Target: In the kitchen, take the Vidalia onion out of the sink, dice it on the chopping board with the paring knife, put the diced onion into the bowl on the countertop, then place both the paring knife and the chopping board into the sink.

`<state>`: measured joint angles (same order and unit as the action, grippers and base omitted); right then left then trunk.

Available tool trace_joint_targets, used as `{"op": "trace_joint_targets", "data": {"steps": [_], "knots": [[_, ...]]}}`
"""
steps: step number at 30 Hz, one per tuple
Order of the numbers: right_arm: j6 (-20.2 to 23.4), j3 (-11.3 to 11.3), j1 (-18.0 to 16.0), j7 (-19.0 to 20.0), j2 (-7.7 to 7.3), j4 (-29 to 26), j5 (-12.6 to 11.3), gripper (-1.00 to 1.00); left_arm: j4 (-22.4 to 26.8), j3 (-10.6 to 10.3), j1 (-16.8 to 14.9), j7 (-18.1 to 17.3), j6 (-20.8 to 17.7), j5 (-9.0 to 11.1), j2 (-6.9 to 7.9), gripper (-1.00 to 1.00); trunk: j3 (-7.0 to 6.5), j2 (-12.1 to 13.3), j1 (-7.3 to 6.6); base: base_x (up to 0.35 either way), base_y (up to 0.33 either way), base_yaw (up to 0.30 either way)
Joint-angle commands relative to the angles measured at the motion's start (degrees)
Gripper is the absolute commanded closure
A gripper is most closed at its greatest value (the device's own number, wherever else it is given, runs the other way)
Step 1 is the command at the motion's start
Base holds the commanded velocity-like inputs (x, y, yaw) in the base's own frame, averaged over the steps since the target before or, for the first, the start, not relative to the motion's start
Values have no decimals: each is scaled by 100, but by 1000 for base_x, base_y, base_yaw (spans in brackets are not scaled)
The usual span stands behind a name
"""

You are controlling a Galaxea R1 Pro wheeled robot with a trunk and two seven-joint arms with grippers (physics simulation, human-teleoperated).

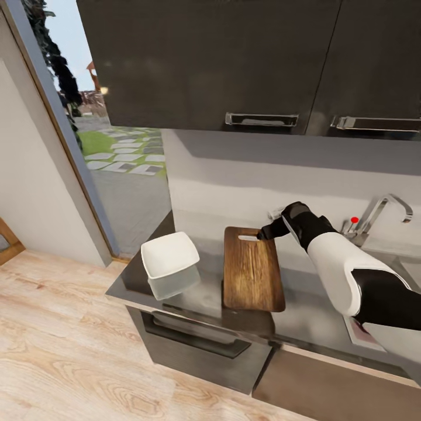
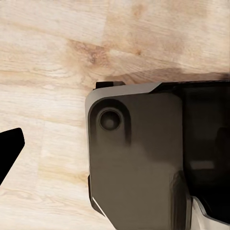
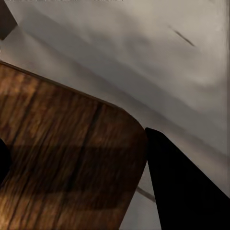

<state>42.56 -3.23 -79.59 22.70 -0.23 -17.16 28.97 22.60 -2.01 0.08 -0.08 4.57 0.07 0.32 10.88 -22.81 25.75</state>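
You had one countertop [image 1: 202,298] before you, dark and glossy. On it lay one wooden chopping board [image 1: 252,272] at the centre, and one white bowl [image 1: 169,255] stood just beside it, at the board's 9 o'clock. One sink [image 1: 403,257] with its chrome tap [image 1: 383,210] was at the board's 3 o'clock. Your right gripper [image 1: 264,234] hung over the board's far edge, at 12 o'clock; the fingers [image 3: 187,191] were spread and held nothing. For your left gripper [image 2: 9,153], I could not tell.
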Motion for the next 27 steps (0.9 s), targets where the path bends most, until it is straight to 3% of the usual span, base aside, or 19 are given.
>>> {"op": "trace_joint_targets", "data": {"steps": [1,4,9,19,27], "knots": [[24,-81,-3,34,1,-8,43,100,7,-19,1,-1,9,1,3,-100,10,-11,3,0,0,0],[24,-335,-3,-143,0,-7,46,100,7,-19,1,-1,9,2,3,-100,10,-11,3,0,0,0],[11,-501,-3,-570,5,5,40,100,7,-19,1,-1,9,2,3,-100,10,-11,3,0,0,0],[-2,-546,-3,-705,15,104,38,100,7,-19,1,-1,9,2,3,-100,-60,-11,3,0,0,-35],[-2,-551,-3,-706,6,151,38,100,-25,-19,1,-1,9,2,3,-100,-121,-11,3,0,0,-195]]}}
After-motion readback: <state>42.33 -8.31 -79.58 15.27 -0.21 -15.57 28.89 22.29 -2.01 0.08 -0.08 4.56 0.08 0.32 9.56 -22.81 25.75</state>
